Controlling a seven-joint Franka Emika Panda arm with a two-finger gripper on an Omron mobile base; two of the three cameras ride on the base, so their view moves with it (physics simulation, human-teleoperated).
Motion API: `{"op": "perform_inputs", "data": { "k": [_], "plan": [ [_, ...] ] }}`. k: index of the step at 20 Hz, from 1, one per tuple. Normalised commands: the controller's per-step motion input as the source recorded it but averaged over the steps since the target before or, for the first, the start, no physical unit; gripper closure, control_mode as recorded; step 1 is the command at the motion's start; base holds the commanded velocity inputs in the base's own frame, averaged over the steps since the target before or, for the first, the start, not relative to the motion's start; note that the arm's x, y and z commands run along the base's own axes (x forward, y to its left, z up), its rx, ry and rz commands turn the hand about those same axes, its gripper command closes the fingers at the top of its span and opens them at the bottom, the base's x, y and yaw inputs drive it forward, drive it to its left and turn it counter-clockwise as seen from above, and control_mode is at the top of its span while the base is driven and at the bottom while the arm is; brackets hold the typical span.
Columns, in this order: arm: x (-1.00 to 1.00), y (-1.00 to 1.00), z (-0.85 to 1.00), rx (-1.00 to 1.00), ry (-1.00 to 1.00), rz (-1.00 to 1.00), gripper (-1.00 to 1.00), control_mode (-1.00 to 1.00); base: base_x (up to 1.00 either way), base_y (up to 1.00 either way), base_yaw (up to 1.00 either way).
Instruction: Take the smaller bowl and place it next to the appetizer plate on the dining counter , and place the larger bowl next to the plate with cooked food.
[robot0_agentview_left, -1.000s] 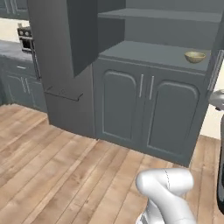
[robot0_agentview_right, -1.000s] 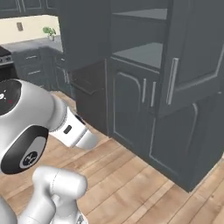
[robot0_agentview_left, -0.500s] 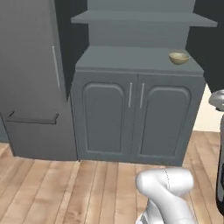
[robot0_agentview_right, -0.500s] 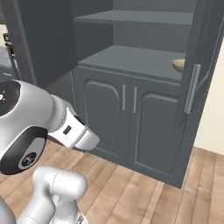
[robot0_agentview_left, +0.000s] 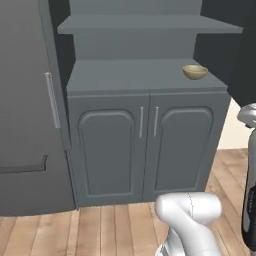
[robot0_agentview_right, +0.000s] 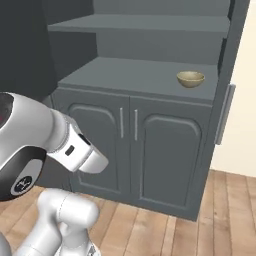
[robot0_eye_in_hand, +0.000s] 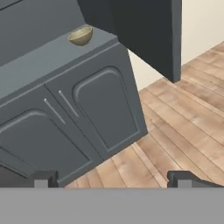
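A small tan-gold bowl (robot0_agentview_right: 190, 78) sits on the far right of a dark grey cabinet's (robot0_agentview_right: 135, 145) ledge, above two closed doors.

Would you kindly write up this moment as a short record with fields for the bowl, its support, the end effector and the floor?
bowl: one tan-gold bowl, upright, near the right end of the cabinet top
support: dark grey cabinet with two closed doors, open shelves above
end effector: end effector open, holding nothing, well away from the bowl
floor: light wooden floor
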Motion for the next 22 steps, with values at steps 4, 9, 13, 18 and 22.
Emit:
{"op": "perform_inputs", "data": {
  "k": [4, 9, 13, 18, 22],
  "plan": [
    [0.00, 0.00, 0.00, 0.00, 0.00, 0.00, -1.00, 1.00, 0.98, 0.17, -0.35],
    [0.00, 0.00, 0.00, 0.00, 0.00, 0.00, -1.00, 1.00, 1.00, 0.26, -0.36],
    [0.00, 0.00, 0.00, 0.00, 0.00, 0.00, -1.00, 1.00, 1.00, 0.65, -0.36],
    [0.00, 0.00, 0.00, 0.00, 0.00, 0.00, -1.00, 1.00, 0.95, 0.04, -0.19],
    [0.00, 0.00, 0.00, 0.00, 0.00, 0.00, -1.00, 1.00, 0.91, -0.52, 0.00]
  ]
}}
